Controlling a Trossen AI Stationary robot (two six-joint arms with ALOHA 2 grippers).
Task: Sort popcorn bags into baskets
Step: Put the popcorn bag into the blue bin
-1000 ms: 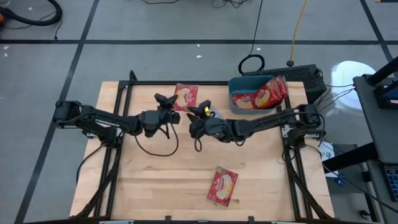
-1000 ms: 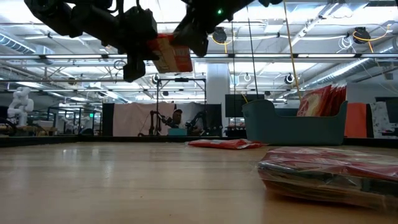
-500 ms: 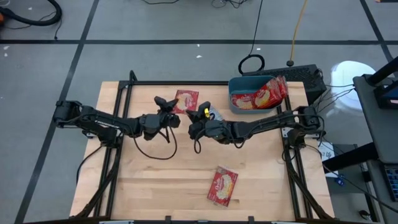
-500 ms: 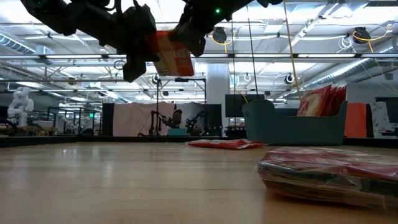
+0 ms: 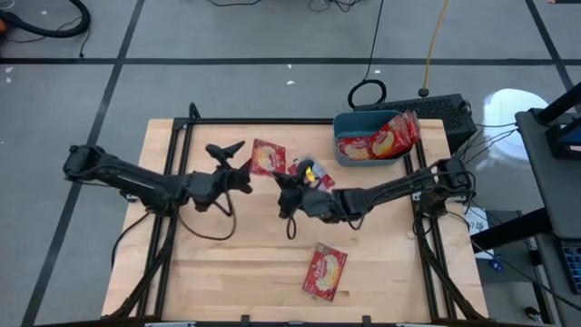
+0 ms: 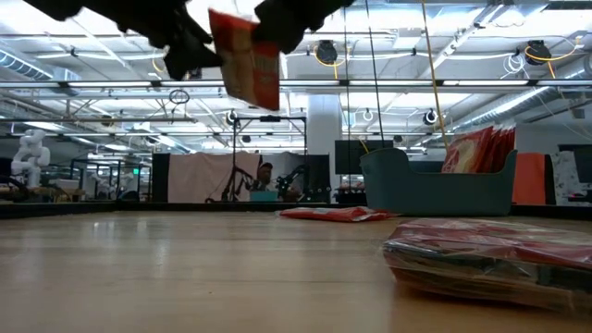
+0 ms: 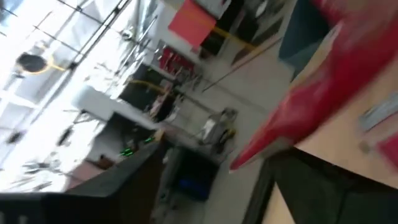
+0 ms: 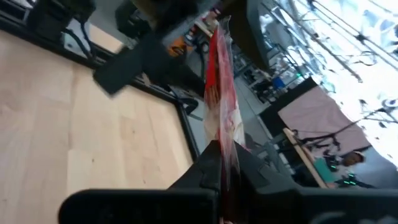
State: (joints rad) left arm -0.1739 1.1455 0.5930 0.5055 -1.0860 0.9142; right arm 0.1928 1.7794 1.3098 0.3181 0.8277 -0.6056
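1. High view: the right claw (image 5: 283, 181) is clamped shut on a red popcorn bag (image 5: 267, 156), held above the middle of the tabletop (image 5: 236, 263).
2. The held bag's long axis runs roughly from the right claw toward the far edge of the tabletop, tilted a little toward the left arm's side.
3. In the low view the held bag (image 6: 245, 57) hangs well clear of the wood, long side nearly upright, and shows a red face with a pale panel.
4. In the right wrist view it (image 8: 221, 93) is seen edge-on, a thin red strip rising straight out from between the dark fingers (image 8: 249, 171).
5. The left claw (image 5: 238, 163) is just beside the held bag with its fingers spread wide; it grips nothing.
6. The teal bin (image 5: 349, 123) sits at the far right corner of the tabletop with several red bags in it; one of them (image 5: 407, 129) leans over the rim, and yellow-cream pictures show on their faces.
7. A loose bag (image 5: 326, 271) lies flat near the front edge, long axis running near-to-far with a slight tilt, yellow-cream picture upward.
8. In the low view a further flat bag (image 6: 335, 214) lies on the wood just beside the bin.
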